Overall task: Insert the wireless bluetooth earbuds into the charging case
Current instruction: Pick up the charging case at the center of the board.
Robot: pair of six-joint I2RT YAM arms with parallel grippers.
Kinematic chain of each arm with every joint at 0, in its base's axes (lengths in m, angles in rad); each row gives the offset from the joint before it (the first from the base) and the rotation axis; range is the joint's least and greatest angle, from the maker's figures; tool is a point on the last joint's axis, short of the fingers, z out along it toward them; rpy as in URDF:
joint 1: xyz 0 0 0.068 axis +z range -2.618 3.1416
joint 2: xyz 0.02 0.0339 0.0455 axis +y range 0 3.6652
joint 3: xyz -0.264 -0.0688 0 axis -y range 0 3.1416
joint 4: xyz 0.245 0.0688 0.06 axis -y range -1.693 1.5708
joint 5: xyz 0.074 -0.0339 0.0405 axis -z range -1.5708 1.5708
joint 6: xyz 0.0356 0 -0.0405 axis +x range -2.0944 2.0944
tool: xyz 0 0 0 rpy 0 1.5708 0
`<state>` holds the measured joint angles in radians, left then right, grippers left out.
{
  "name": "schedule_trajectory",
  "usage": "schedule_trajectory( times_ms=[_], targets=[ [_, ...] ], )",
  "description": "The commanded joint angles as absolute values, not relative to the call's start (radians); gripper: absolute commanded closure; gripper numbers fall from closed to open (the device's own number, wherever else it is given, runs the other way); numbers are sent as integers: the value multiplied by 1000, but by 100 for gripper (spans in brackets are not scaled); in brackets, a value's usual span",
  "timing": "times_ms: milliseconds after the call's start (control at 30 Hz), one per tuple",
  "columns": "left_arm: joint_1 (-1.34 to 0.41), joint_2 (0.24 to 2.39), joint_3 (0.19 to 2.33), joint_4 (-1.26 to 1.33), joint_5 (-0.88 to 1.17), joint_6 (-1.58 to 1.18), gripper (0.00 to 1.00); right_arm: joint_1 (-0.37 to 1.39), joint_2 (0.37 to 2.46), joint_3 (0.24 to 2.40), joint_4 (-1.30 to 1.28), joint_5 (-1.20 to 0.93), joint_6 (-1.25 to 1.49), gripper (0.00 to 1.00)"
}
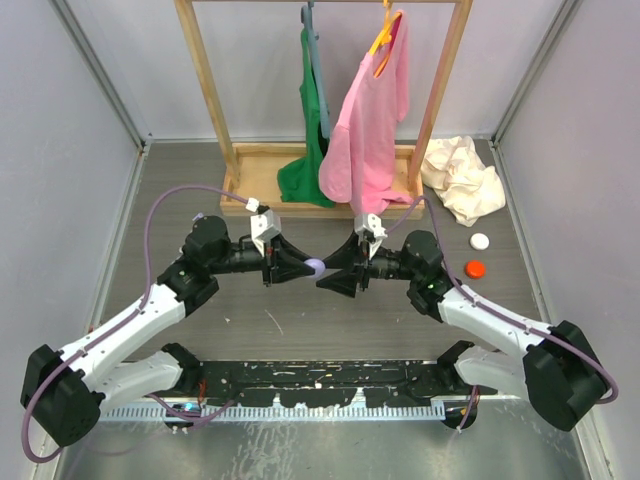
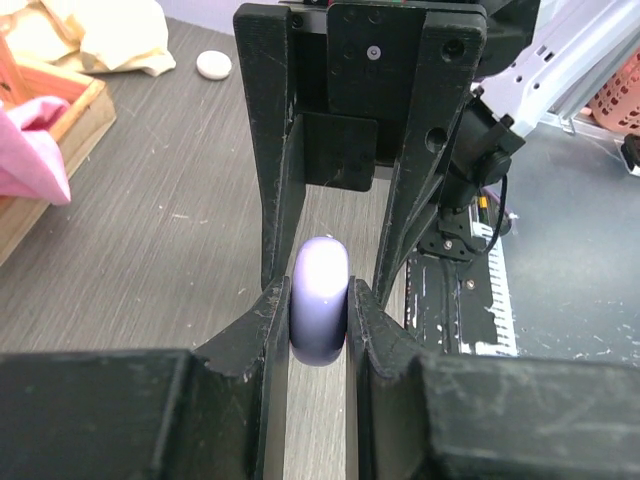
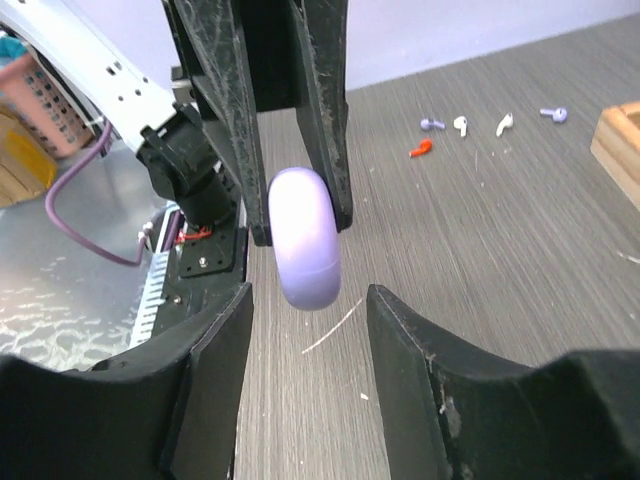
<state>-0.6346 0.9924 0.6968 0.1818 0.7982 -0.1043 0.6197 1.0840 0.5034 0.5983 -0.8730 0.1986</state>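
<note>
Case (image 2: 320,300) sat pinched edge-on in the left gripper (image 2: 318,325), jaws closed tight on its flat sides, held well above the table (image 2: 180,250). Right gripper (image 3: 308,330) stood part-open with a jaw on either side of its near end, gripping nothing. It looked shut, so the sound move was likely a steady left hold while the right pried it open, before fetching the earbuds (image 3: 460,124) lying loose farther off.

- Right gripper (image 3: 308,306): fingers spread, a gap on each side of the lavender charging case (image 3: 303,250), no contact.
- Case is pinched between the left gripper (image 3: 300,226) fingers, just ahead of the right fingertips.
- Well ahead, to the right, on the table (image 3: 500,270): purple earbud (image 3: 432,124), white earbud (image 3: 461,125), second white earbud (image 3: 504,124), second purple earbud (image 3: 555,114), red earbud (image 3: 421,149).
- Wooden corner (image 3: 620,150) at far right.
</note>
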Motion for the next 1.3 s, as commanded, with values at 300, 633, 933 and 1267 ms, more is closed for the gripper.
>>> schedule_trajectory(
  times_ms=[300,633,933,1267],
  targets=[
    [-636,997,696,399,866,-190,92,638,1142,466,1031,-846,393,47],
    [-636,989,702,400,886,-198,92,648,1162,465,1060,-856,403,59],
    [-636,977,710,378,889,-193,93,656,1174,459,1073,-871,401,58],
    [-636,964,715,342,892,-178,93,658,1168,453,1080,-872,402,65]
  ],
)
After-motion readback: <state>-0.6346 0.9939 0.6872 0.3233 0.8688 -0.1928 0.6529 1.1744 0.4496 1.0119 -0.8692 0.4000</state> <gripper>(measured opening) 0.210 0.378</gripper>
